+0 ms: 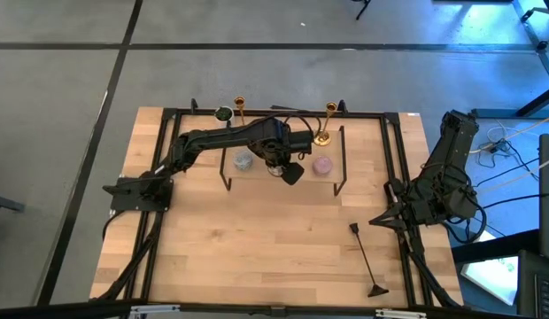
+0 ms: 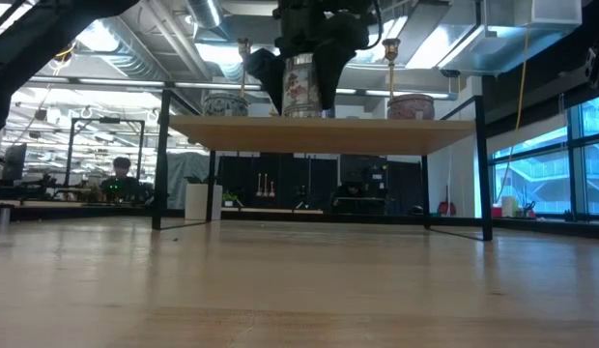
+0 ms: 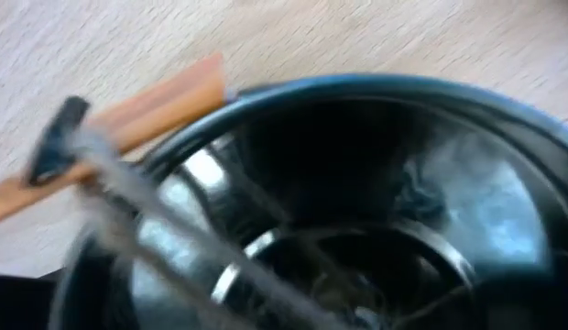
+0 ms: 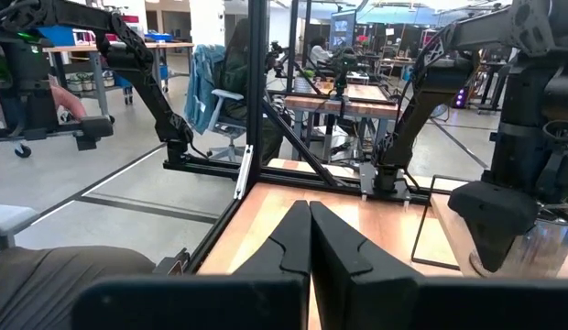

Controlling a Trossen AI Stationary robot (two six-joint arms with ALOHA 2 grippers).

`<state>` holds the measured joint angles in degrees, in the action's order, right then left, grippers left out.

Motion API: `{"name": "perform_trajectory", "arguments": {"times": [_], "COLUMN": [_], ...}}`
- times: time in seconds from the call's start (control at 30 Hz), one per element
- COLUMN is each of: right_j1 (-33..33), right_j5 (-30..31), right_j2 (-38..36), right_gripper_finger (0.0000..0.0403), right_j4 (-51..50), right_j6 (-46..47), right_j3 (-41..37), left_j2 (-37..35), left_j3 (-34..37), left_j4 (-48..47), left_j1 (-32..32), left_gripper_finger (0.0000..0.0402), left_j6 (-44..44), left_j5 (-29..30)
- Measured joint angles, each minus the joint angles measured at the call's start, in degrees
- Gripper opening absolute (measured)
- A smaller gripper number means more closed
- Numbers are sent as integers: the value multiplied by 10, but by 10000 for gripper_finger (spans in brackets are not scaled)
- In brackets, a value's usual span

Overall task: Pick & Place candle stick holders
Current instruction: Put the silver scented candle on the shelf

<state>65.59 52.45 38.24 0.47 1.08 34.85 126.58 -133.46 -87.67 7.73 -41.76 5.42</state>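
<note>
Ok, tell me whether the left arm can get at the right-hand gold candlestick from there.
Probably yes: the left gripper is at the silver tin on the shelf, and that candlestick stands close by with only bare shelf between.

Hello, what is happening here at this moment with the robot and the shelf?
The left gripper reaches over a small raised wooden shelf and stands open around a squat silver tin. Two gold candle stick holders stand upright at the shelf's back edge, one on the left and one on the right, neither being touched. A blue-grey candle and a pink candle sit nearby. The right gripper waits shut at the table's right side.
</note>
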Motion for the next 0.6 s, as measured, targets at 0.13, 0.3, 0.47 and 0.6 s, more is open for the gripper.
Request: {"name": "perform_trajectory", "arguments": {"times": [0.13,0.3,0.47,0.6], "right_j1": [0,0,0,0], "right_j5": [0,0,0,0], "right_j2": [0,0,0,0], "right_gripper_finger": [0,0,0,0], "right_j4": [0,0,0,0], "right_j6": [0,0,0,0], "right_j3": [0,0,0,0], "left_j2": [-1,-10,-14,-14], "left_j3": [-15,-15,-15,-15], "left_j4": [-4,-6,-11,-16], "left_j1": [0,0,0,-1], "left_gripper_finger": [381,383,384,383], "left_j6": [4,5,5,5], "left_j5": [0,1,-4,-11]}}
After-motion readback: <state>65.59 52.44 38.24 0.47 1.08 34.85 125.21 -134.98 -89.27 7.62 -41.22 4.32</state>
